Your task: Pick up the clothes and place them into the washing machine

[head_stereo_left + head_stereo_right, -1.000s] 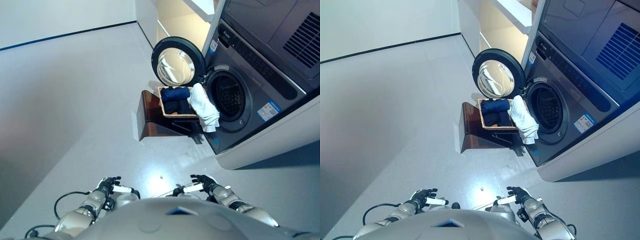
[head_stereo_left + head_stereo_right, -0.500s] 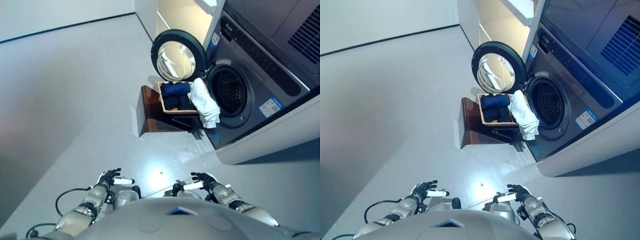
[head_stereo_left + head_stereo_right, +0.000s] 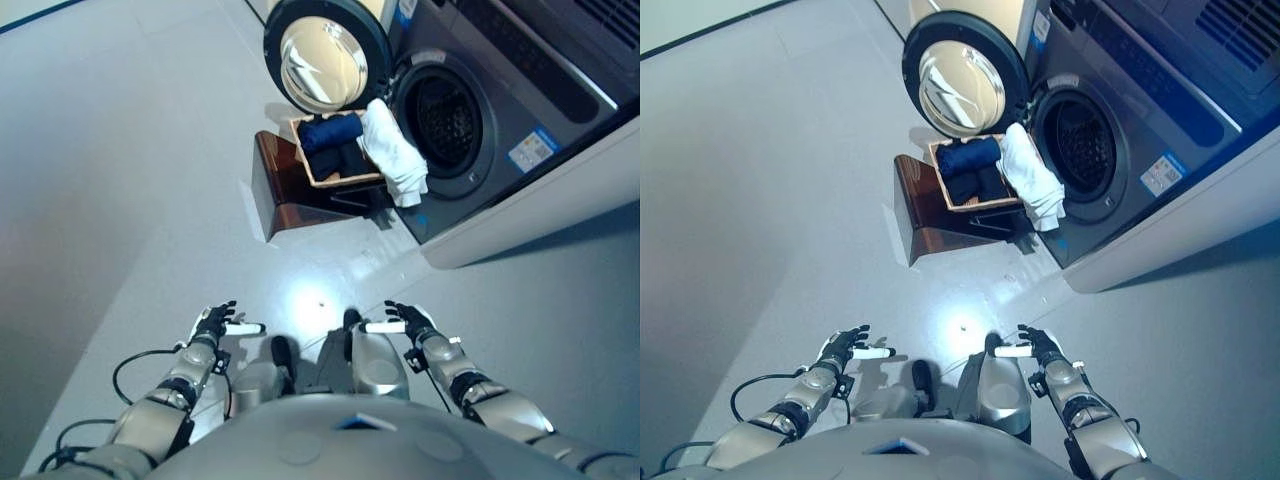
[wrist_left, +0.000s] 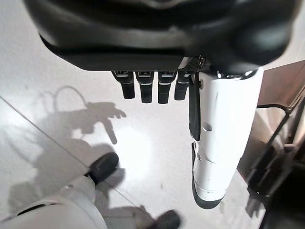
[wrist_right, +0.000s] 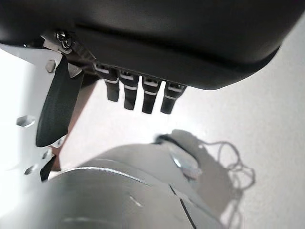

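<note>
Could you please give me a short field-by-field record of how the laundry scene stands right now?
washing machine: front loader, door swung open
basket: on a brown stand on the floor, directly in front of the machine
dark clothes: in the basket
white cloth: draped over the basket's machine-side rim
left hand: open, empty, above the floor, well short of the basket
right hand: open, empty, likewise
</note>
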Robot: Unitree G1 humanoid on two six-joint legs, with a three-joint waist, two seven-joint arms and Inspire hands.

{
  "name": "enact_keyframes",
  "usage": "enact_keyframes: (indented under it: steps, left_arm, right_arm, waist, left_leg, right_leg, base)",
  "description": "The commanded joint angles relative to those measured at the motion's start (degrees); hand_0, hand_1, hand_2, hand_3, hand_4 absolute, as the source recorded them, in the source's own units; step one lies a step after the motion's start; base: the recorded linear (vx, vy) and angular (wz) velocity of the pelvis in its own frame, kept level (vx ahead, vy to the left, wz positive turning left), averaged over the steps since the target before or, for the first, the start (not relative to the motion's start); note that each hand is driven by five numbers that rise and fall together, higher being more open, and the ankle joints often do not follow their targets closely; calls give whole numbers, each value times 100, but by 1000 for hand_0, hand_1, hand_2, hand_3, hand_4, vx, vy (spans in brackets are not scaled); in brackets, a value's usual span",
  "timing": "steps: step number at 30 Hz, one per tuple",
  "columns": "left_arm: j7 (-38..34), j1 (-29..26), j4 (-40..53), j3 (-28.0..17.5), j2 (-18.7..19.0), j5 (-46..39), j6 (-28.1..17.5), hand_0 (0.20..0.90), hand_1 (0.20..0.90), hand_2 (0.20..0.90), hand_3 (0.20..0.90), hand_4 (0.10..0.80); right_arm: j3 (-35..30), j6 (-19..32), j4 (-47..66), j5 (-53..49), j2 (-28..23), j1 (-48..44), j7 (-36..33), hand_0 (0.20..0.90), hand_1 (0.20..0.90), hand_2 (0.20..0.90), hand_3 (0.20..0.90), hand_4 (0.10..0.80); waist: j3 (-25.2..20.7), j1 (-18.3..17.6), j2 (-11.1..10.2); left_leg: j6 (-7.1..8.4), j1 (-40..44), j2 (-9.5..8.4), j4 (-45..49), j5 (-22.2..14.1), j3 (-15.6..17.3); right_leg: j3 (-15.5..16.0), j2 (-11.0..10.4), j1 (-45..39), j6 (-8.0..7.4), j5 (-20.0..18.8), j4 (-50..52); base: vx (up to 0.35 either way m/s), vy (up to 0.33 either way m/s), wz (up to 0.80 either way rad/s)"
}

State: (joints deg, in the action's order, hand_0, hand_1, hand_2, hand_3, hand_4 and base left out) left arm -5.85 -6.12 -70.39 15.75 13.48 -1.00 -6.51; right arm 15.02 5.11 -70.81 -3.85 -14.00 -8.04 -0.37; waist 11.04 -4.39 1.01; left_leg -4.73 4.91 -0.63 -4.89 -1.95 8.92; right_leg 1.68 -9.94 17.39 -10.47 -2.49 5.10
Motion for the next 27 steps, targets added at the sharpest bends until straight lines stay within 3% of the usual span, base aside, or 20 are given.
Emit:
enact_keyframes:
  steps: [1,4,9,10,11,12,14,15,16,17,18,19,20,23,24,27]
  left_arm:
    - [-117,-268,102,-97,13,-57,-248,900,900,900,900,800]
    - [-120,-238,76,-88,-14,-46,-247,900,900,900,900,800]
    - [-105,-177,80,-97,-117,-144,-237,900,900,900,900,800]
    - [-105,-176,79,-98,-119,-144,-237,900,900,900,900,800]
    - [-133,-195,122,-127,-127,-207,-244,900,900,900,900,800]
    - [-133,-195,123,-128,-128,-208,-243,900,900,900,900,800]
    - [-231,-259,162,-203,-116,-337,-240,900,900,900,900,800]
    - [-231,-261,162,-204,-115,-338,-240,900,900,900,900,800]
    - [-255,-267,144,-249,-124,-397,-240,900,900,900,900,800]
    - [-255,-269,144,-248,-124,-397,-240,900,900,900,900,800]
    - [-312,-234,159,-304,-133,-454,-255,900,900,900,900,800]
    - [-312,-234,160,-304,-134,-454,-255,900,900,900,900,800]
    - [-360,-168,126,-403,-135,-575,-270,900,900,900,900,800]
    - [-425,-99,-8,-522,-153,-720,-313,900,900,900,900,800]
    - [-425,-100,-10,-523,-154,-721,-314,900,900,900,900,800]
    - [-474,-86,-146,-533,-207,-756,-329,900,900,900,900,800]
  right_arm:
    - [185,-53,-291,108,-221,178,-214,900,900,900,900,800]
    - [187,-41,-278,107,-231,218,-225,900,900,900,900,800]
    - [337,47,-166,65,-351,178,-198,900,900,900,900,800]
    - [338,48,-166,65,-353,178,-198,900,900,900,900,800]
    - [395,84,-136,68,-404,122,-189,900,900,900,900,800]
    - [395,84,-136,68,-405,121,-189,900,900,900,900,800]
    - [470,120,-161,81,-448,35,-198,900,900,900,900,800]
    - [470,121,-162,81,-447,32,-198,900,900,900,900,800]
    - [504,99,-223,106,-467,-18,-195,900,900,900,900,800]
    - [503,99,-224,106,-467,-21,-195,900,900,900,900,800]
    - [574,80,-278,154,-534,-122,-199,900,900,900,900,800]
    - [574,81,-279,154,-534,-123,-199,900,900,900,900,800]
    - [593,68,-352,177,-552,-196,-222,900,900,900,900,800]
    - [621,67,-467,212,-543,-274,-260,900,900,900,900,800]
    - [621,68,-468,212,-543,-275,-260,900,900,900,900,800]
    - [612,102,-494,246,-590,-302,-313,900,900,900,900,800]
  waist:
    - [-220,-15,12]
    - [-365,-33,-30]
    - [-752,-36,18]
    - [-752,-41,26]
    - [-766,2,15]
    - [-767,-7,21]
    - [-637,71,-127]
    - [-634,57,-119]
    - [-507,181,-237]
    - [-504,170,-230]
    - [-397,312,-321]
    - [-397,304,-314]
    - [-362,431,-352]
    - [-336,582,-356]
    - [-326,587,-357]
    - [-342,650,-244]
  left_leg:
    - [374,631,-231,121,-895,-369]
    - [457,845,-144,89,-990,-414]
    - [794,918,448,667,-979,-489]
    - [800,908,459,688,-993,-493]
    - [935,643,570,1373,-705,-523]
    - [941,622,580,1408,-722,-534]
    - [1059,21,697,2930,-5,-826]
    - [1066,-3,708,2970,-21,-846]
    - [971,-355,529,3678,307,-1175]
    - [972,-375,533,3710,295,-1190]
    - [861,-779,194,4285,539,-1688]
    - [862,-793,196,4306,530,-1698]
    - [774,-1124,83,4144,632,-2010]
    - [785,-1225,347,3266,656,-2182]
    - [785,-1202,349,3248,658,-2175]
    - [964,-1185,492,1482,580,-2230]
  right_leg:
    - [-158,-180,43,-76,-898,-511]
    - [-273,-61,-176,-62,-995,-622]
    - [-163,502,-792,250,-629,-760]
    - [-156,509,-795,255,-628,-761]
    - [-124,683,-1030,422,-458,-829]
    - [-113,688,-1029,427,-458,-830]
    - [-146,858,-1422,716,-265,-891]
    - [-130,866,-1421,721,-264,-889]
    - [-231,864,-1605,840,-191,-923]
    - [-218,869,-1603,841,-189,-921]
    - [-393,870,-1679,919,-165,-967]
    - [-384,874,-1677,919,-163,-966]
    - [-579,885,-1727,912,-164,-995]
    - [-679,867,-1792,876,-105,-1005]
    - [-684,867,-1804,878,-101,-1006]
    - [-696,874,-1886,825,94,-1010]
  base:
    - [272,-99,8]
    - [220,-102,26]
    - [257,-219,20]
    - [163,-257,-17]
    - [91,-163,-14]
    - [170,-332,-5]
    - [132,-279,1]
    - [123,-214,-1]
    - [65,-108,-4]
    - [125,-165,-26]
    - [50,-57,-25]
    - [118,-89,-37]
    - [108,-34,-28]
    - [106,0,-16]
    - [74,45,-16]
    - [124,110,-4]
